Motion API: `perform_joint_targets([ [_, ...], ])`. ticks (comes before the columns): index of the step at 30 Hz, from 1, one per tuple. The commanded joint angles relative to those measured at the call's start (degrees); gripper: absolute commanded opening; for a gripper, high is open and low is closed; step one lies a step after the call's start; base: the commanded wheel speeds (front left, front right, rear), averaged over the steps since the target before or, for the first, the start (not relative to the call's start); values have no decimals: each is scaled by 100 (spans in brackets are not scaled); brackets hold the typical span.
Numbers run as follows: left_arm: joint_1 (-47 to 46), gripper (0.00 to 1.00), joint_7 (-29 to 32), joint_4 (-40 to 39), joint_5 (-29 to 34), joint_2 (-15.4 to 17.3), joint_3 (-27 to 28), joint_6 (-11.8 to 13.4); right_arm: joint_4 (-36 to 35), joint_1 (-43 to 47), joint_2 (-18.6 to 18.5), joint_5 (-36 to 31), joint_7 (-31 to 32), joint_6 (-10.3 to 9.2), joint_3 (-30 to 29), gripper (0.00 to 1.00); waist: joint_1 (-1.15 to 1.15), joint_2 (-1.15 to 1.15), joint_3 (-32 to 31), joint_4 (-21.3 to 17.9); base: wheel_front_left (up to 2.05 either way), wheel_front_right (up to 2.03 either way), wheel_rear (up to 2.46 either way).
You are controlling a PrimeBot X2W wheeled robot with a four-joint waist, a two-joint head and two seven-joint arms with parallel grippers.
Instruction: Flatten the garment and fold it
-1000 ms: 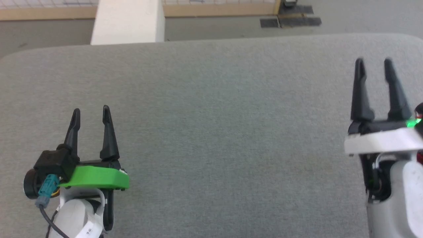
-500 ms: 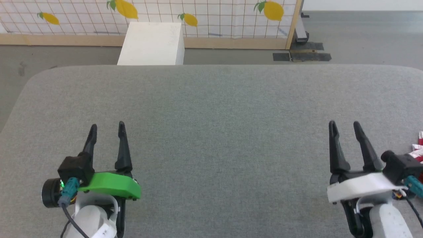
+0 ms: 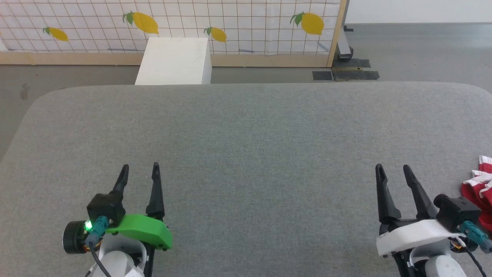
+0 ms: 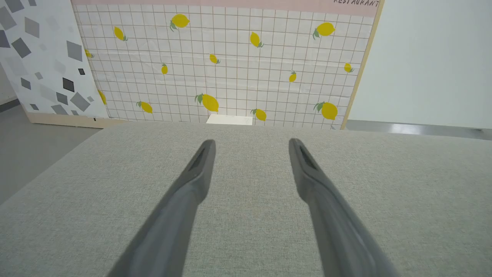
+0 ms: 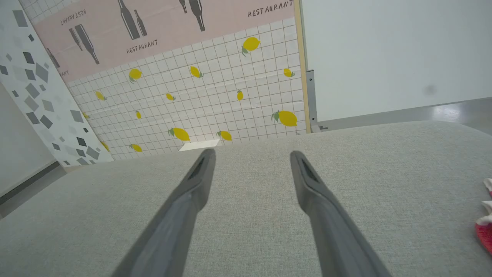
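A bunched corner of the red garment [image 3: 479, 185] with white stripes peeks in at the right edge of the grey table, just right of my right gripper; most of it lies outside the picture. The right wrist view catches the same garment [image 5: 486, 227] at its right edge. My right gripper [image 3: 393, 169] hovers low at the front right, open and empty, its fingers [image 5: 192, 192] spread over bare cloth. At the front left my left gripper [image 3: 140, 168] is open too, nothing between its fingers [image 4: 196, 181].
The grey fabric table [image 3: 246, 138] spans the view, with rounded far corners. Beyond its far edge stand a white box [image 3: 173, 61] and a tiled partition with lemon prints [image 3: 230, 27]. Grey floor lies to the left and behind.
The head camera has tilted up, bringing the partition and the garment's edge into view. Both grippers sit lower in the picture, the right one drawn back toward me.
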Motion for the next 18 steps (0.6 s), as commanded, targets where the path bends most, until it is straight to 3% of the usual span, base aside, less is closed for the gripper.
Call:
perform_joint_targets([
  [1,31,100,-42,38,26,-36,-23,-48,14,97,1,10,0,-9,27,100,0,0,-8,-2,0,0,0],
  [3,22,100,-44,74,31,-37,-34,-61,23,97,1,22,8,-9,38,100,0,0,-12,-2,0,0,0],
  [4,0,0,-7,66,2,-6,-29,-33,14,3,0,1,2,0,25,0,0,0,-13,-3,0,0,0],
  [18,49,0,105,-27,114,-57,37,-64,-68,23,0,-105,97,-1,27,0,0,0,-23,-6,0,0,0],
])
